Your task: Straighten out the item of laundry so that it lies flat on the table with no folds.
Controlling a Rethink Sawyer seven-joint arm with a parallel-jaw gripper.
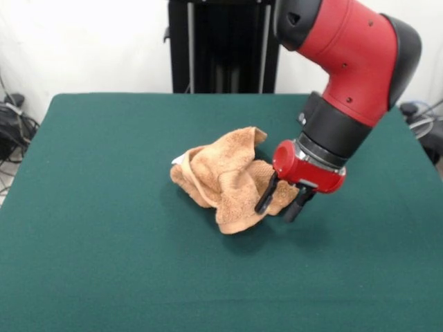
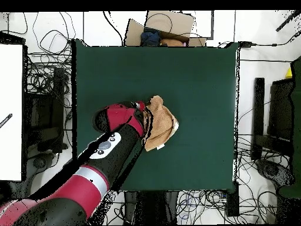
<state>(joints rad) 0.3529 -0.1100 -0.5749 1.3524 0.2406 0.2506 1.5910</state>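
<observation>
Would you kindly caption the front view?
Open gripper at the edge of a crumpled towel on the green table.

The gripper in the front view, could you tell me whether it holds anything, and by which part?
Nothing is held: the gripper is open beside the towel.

Bare table [image 1: 104, 263] surrounds the crumpled towel [image 1: 225, 176] on every side; only the gripper [image 1: 282, 199], seemingly touching the towel's edge, blocks one flank.
</observation>
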